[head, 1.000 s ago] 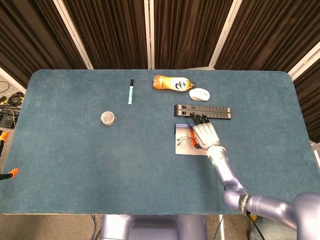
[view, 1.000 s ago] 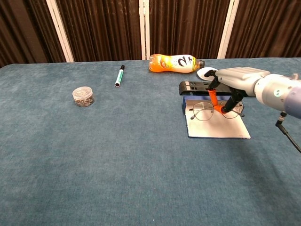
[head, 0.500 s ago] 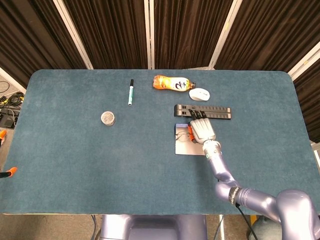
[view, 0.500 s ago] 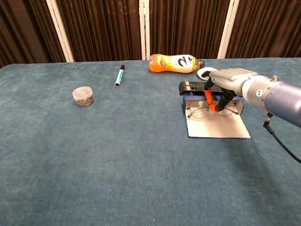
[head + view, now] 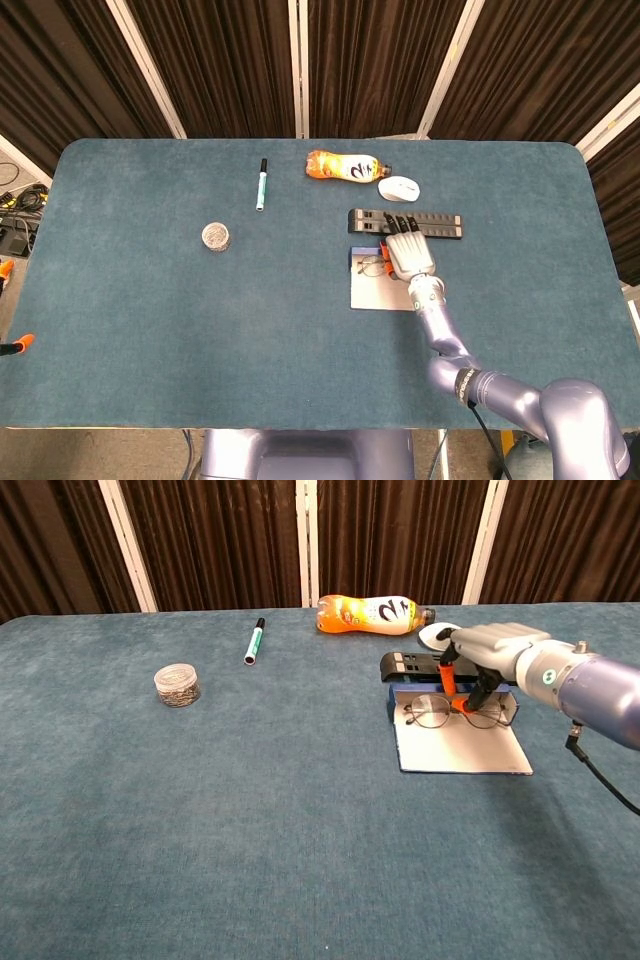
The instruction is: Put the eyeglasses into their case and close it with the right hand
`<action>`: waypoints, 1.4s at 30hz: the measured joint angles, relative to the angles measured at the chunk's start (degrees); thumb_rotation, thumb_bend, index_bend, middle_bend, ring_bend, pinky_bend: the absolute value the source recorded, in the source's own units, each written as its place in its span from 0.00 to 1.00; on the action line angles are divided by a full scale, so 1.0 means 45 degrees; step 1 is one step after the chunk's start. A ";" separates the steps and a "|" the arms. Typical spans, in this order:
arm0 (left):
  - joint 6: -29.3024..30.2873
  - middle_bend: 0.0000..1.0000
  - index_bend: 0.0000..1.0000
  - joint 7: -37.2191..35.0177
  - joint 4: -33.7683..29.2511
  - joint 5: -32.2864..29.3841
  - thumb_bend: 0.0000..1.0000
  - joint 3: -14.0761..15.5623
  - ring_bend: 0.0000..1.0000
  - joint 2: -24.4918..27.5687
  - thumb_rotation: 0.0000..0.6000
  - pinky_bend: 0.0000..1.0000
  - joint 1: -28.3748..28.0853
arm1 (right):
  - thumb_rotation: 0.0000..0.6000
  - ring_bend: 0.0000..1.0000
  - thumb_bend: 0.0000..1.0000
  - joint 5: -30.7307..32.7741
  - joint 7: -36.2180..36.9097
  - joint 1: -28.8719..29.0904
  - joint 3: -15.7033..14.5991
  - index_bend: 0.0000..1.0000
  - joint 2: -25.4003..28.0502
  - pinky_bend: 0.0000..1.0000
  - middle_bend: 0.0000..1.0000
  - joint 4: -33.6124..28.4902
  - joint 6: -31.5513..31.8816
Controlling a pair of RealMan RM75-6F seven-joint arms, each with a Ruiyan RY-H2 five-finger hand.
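The glasses (image 5: 456, 712) sit at the far end of the open case (image 5: 462, 747), lenses side by side across its width, with the thin wire frame standing just off the pale lining (in the head view only one lens (image 5: 371, 266) shows, the rest being under the hand). The right hand (image 5: 488, 648) reaches over them from the right, palm down, its dark fingertips (image 5: 478, 695) and an orange-tipped one pinching the frame at the bridge, so it is gripping the glasses. The case lies flat on the blue table (image 5: 250, 810), a pale rectangle with a blue edge along its far side, near the right of the table's middle. Just beyond the case, close to its far edge, lies a long black strip (image 5: 432, 221) set crosswise, partly covered by the fingers in the head view. Further back are a white mouse (image 5: 400, 188) and, beside it to the left, an orange bottle (image 5: 370, 614) lying on its side. Well to the left, a green-and-white marker (image 5: 254, 641) lies pointing away from the robot, and nearer still on that side stands a small clear jar (image 5: 177, 685). Only the head view shows the left hand, its orange fingertips at the left edge.
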 measured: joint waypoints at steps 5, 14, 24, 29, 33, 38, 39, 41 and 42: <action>-0.0042 0.00 0.00 0.0075 0.0011 -0.0039 0.00 0.0016 0.00 -0.0028 1.00 0.00 -0.0040 | 1.00 0.00 0.13 -0.0378 0.0367 -0.0205 0.0101 0.00 0.0158 0.00 0.00 -0.0276 0.0404; -0.0075 0.00 0.00 0.0198 0.0026 -0.0082 0.00 0.0037 0.00 -0.0088 1.00 0.00 -0.0090 | 1.00 0.00 0.05 -0.0923 0.0498 -0.0557 -0.0189 0.00 0.0738 0.00 0.00 -0.1143 0.0451; -0.0125 0.00 0.00 0.0277 0.0073 -0.0219 0.00 0.0029 0.00 -0.0141 1.00 0.00 -0.0132 | 1.00 0.00 0.05 -0.1014 0.0320 -0.0389 -0.0313 0.00 0.0008 0.00 0.00 0.0023 0.0182; -0.0185 0.00 0.00 0.0285 0.0125 -0.0311 0.00 0.0013 0.00 -0.0159 1.00 0.00 -0.0163 | 1.00 0.00 0.05 -0.1037 0.0418 -0.0262 -0.0264 0.00 -0.0475 0.00 0.00 0.0863 -0.0070; -0.0230 0.00 0.00 0.0280 0.0160 -0.0420 0.00 -0.0015 0.00 -0.0169 1.00 0.00 -0.0185 | 1.00 0.00 0.05 -0.1068 0.0462 -0.0155 -0.0187 0.00 -0.0694 0.00 0.00 0.1367 -0.0196; -0.0309 0.00 0.00 0.0289 0.0227 -0.0571 0.00 -0.0046 0.00 -0.0193 1.00 0.00 -0.0217 | 1.00 0.00 0.05 -0.0988 0.0615 0.0046 0.0069 0.00 -0.0978 0.00 0.00 0.2226 -0.0497; -0.0348 0.00 0.00 0.0296 0.0254 -0.0635 0.00 -0.0056 0.00 -0.0206 1.00 0.00 -0.0231 | 1.00 0.00 0.05 -0.0969 0.0669 0.0090 0.0130 0.00 -0.1031 0.00 0.00 0.2392 -0.0568; -0.0402 0.00 0.00 0.0325 0.0287 -0.0717 0.00 -0.0069 0.00 -0.0231 1.00 0.00 -0.0257 | 1.00 0.00 0.05 -0.0932 0.0839 0.0193 0.0284 0.00 -0.1151 0.00 0.00 0.2741 -0.0739; -0.0428 0.00 0.00 0.0361 0.0306 -0.0757 0.00 -0.0074 0.00 -0.0247 1.00 0.00 -0.0273 | 1.00 0.00 0.05 -0.0923 0.0930 0.0238 0.0354 0.00 -0.1190 0.00 0.00 0.2862 -0.0805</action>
